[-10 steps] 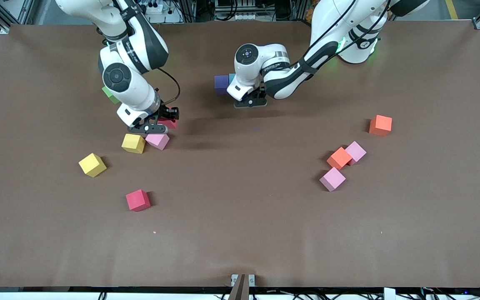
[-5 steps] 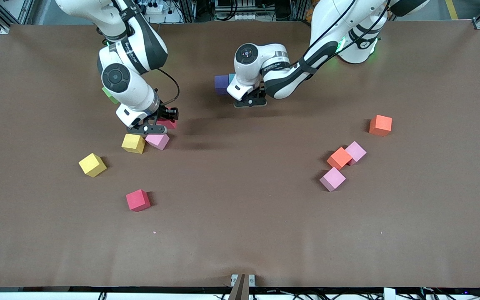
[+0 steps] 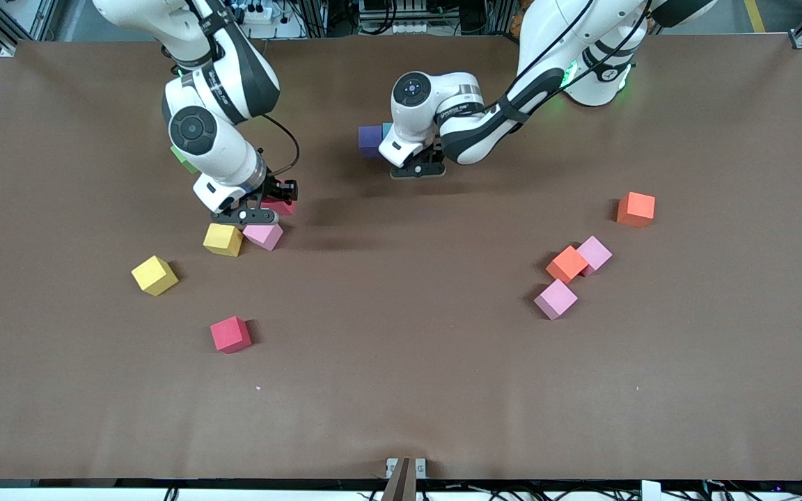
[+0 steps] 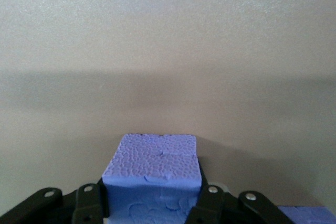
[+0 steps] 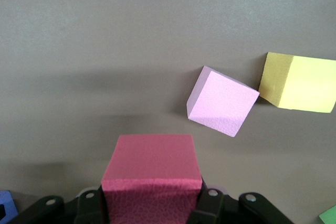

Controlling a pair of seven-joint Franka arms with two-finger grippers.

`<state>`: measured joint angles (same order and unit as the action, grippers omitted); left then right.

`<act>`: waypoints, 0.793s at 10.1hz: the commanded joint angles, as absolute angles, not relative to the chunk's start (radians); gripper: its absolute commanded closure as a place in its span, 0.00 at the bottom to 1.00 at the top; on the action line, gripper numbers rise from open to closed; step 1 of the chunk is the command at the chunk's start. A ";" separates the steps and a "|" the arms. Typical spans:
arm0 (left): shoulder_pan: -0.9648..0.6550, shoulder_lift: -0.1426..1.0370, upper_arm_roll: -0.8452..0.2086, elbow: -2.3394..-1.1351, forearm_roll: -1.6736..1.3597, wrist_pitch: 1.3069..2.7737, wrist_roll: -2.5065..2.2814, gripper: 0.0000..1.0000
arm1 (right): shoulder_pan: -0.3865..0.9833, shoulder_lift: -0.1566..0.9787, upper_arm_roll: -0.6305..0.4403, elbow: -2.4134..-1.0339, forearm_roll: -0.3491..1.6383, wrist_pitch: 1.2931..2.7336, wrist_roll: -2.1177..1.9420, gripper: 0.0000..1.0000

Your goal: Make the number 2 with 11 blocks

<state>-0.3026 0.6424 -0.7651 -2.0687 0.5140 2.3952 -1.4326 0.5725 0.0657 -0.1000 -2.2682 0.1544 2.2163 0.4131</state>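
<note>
Blocks lie scattered on the table (image 3: 401, 390): left gripper (image 3: 418, 169) pinches a blue block (image 4: 152, 169); right gripper (image 3: 255, 209) pinches a red block (image 5: 152, 174) above the pink block (image 3: 264, 235).

In the front view, the right arm's wrist hid most of the green cube (image 3: 182, 157), and the right gripper (image 3: 256, 211) covered all but a corner of the red block (image 3: 282, 206) it clamped. The left arm's wrist concealed little of the purple block (image 3: 370, 140) but nearly all of the light blue block (image 3: 388, 130) beside it. The left gripper (image 3: 418, 169) hid its own load there. In the left wrist view, the frame edge cut off the held purple-blue block (image 4: 152, 169).
</note>
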 commanded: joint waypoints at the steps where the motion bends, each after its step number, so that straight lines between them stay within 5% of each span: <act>1: -0.314 0.647 -0.758 -2.100 0.534 2.407 -1.433 0.81 | 0.554 0.069 -0.091 -2.253 0.172 2.200 0.393 0.92; 3: -0.314 0.647 -0.758 -2.100 0.532 2.407 -1.433 0.77 | 0.552 0.069 -0.091 -2.252 0.170 2.200 0.393 0.92; 4: -0.314 0.646 -0.758 -2.099 0.532 2.407 -1.445 0.56 | 0.552 0.069 -0.091 -2.252 0.170 2.200 0.393 0.92; 5: -0.311 0.646 -0.758 -2.092 0.528 2.399 -1.481 0.01 | 0.552 0.069 -0.091 -2.252 0.170 2.200 0.393 0.92; 8: -0.310 0.643 -0.756 -2.083 0.526 2.398 -1.529 0.00 | 0.552 0.069 -0.091 -2.250 0.170 2.200 0.393 0.92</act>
